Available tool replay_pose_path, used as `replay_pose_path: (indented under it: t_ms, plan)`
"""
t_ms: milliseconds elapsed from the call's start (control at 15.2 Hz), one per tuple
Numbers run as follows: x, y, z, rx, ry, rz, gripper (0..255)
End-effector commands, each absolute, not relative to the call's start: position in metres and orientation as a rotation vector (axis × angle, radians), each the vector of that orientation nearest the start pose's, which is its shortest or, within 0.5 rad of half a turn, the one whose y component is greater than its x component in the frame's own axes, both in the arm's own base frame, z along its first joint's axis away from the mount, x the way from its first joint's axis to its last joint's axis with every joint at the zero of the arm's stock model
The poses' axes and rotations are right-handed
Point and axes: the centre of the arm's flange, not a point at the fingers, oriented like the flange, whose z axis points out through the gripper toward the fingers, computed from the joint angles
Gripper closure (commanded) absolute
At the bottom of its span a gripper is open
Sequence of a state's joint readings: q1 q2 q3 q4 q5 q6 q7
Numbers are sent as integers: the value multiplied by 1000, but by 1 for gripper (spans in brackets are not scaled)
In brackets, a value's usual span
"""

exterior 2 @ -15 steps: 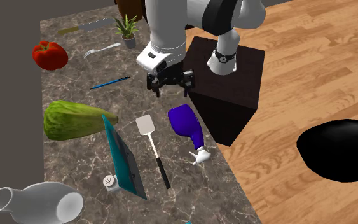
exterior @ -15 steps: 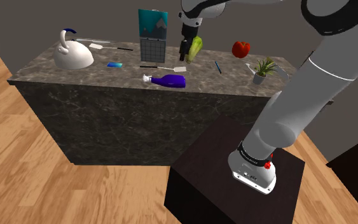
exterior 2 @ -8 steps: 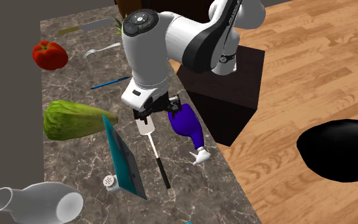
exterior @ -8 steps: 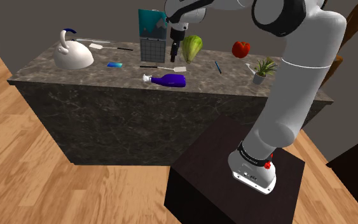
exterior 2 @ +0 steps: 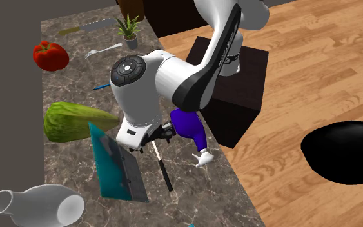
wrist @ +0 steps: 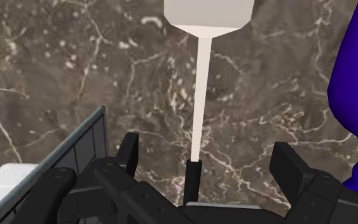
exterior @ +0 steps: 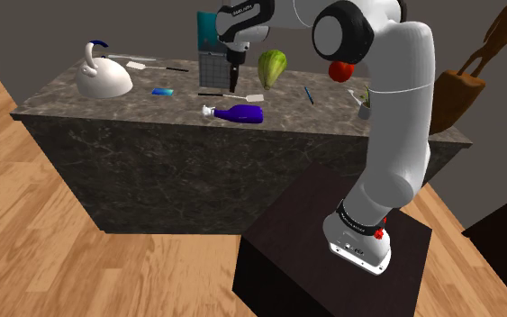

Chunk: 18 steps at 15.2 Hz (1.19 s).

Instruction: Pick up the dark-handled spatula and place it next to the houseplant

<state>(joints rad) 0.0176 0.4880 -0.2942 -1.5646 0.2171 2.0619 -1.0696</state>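
The dark-handled spatula (exterior: 233, 95) you are after is lying flat on the dark marble countertop (exterior: 62, 101), not yet lifted. In the shoulder view its pale blade is pointing right and its black handle left. In the wrist view the spatula (wrist: 199, 95) is running straight away from the hand, with the blade at the far end and the start of the dark handle nearest the palm.

Your gripper (wrist: 206, 156) is hanging right above it with the fingers (wrist: 128, 156) spread wide. One is standing on each side of the thin shaft and neither is touching it, so nothing is being grasped. In the second exterior view the gripper (exterior 2: 157, 135) is sitting low over the spatula (exterior 2: 160, 161), whose handle is sticking out from under the hand.

Just beside the spatula, on the counter's near edge, a deep blue bottle (exterior 2: 189, 126) is lying on its side. On the other side a teal-backed calendar stand (exterior 2: 115, 164) is standing upright, with a green lettuce (exterior 2: 73, 121) beyond it. A white kettle (exterior: 103, 76) is resting at the counter's end in the shoulder view's left.

The houseplant (exterior 2: 129, 29) you are aiming for is sitting in its small pot well apart from the spatula, towards the opposite end of the counter. A fork (exterior 2: 106, 49), a knife (exterior 2: 86, 27) and a red vegetable (exterior 2: 49, 55) are lying near it.
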Motion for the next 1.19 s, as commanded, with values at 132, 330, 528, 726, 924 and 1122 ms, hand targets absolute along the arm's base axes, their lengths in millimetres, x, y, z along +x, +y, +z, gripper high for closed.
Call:
replay_pose_path:
  t_ms: [132, 330, 528, 726, 924, 1122]
  plan:
    - [675, -149, 352, -2908, -1119, -96, 0]
    - [676, -148, 338, -2908, -1119, -96, 0]
    - [676, -148, 338, -2908, -1119, -96, 0]
    - [676, -148, 338, -2908, -1119, -96, 0]
    - [676, -148, 339, -2908, -1119, -96, 255]
    - [676, -148, 339, -2908, -1119, -96, 255]
